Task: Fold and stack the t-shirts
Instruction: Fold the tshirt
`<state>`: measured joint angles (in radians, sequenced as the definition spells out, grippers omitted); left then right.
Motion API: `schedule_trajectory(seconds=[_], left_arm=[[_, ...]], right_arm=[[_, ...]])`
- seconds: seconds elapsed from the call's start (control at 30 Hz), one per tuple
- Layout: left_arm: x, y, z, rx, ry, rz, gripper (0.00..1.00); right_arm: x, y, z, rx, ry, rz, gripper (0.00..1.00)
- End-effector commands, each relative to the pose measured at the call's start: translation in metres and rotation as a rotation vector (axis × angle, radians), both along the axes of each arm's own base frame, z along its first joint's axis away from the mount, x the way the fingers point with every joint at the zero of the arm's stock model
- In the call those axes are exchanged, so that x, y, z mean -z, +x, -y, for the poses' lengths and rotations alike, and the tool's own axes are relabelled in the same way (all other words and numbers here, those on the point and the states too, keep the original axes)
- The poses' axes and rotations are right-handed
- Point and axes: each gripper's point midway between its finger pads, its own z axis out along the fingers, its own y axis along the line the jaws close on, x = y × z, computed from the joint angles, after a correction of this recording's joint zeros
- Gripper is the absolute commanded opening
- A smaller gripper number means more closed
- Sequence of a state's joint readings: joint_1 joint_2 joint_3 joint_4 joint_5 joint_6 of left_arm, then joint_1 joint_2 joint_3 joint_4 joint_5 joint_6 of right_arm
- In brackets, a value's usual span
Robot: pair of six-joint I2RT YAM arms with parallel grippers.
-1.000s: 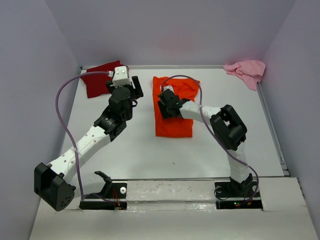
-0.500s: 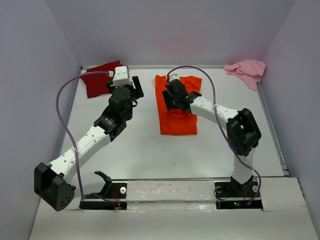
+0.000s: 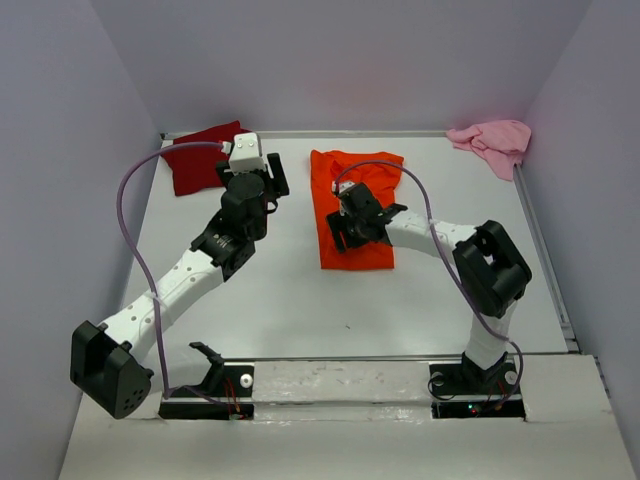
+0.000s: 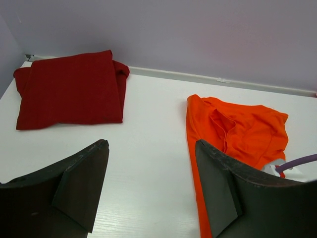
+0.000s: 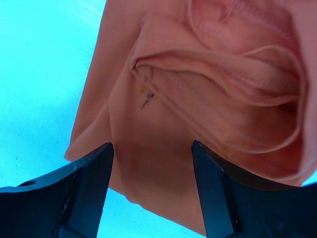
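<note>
- orange shirt (image 3: 347, 177): mid-table, a long strip running near to far, partly folded; the far end is bunched, with the collar showing. in the right wrist view its folds and a hem fill the frame (image 5: 198, 99).
- red shirt (image 3: 195, 160): folded flat at the far left corner, well apart from the orange one; seen square-on from the left wrist (image 4: 69, 89).
- pink shirt (image 3: 492, 140): crumpled heap at the far right corner.
- right gripper (image 3: 350, 222): low over the near half of the orange shirt, jaws wide apart, nothing between them (image 5: 151, 148); contact with the cloth cannot be told.
- left gripper (image 3: 250, 170): between the red and orange shirts, jaws wide apart and empty (image 4: 151, 148), over bare table (image 3: 300, 300).
</note>
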<state>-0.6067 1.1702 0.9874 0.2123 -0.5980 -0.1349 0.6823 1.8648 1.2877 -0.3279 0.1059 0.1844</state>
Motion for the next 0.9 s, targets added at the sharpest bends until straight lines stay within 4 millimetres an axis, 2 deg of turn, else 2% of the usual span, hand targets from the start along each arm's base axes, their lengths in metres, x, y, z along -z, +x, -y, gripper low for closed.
schedule_trajectory(seconds=[0.0,0.3,0.63,0.87], left_arm=[[-0.014,0.002,-0.001,-0.008,-0.017,0.036,0.8],[-0.013,0.003,0.0,-0.007,-0.012,0.031,0.8],[-0.013,0.003,0.0,-0.004,-0.014,0.031,0.8],[-0.011,0.003,0.001,0.002,-0.011,0.028,0.8]], right_arm=[[-0.007,-0.003,-0.027,-0.066,0.115,0.01,0.7],[0.014,-0.005,-0.025,-0.056,0.096,-0.016,0.7],[0.039,0.005,-0.017,-0.027,0.023,-0.011,0.7],[0.03,0.015,-0.017,-0.014,0.009,0.029,0.7]])
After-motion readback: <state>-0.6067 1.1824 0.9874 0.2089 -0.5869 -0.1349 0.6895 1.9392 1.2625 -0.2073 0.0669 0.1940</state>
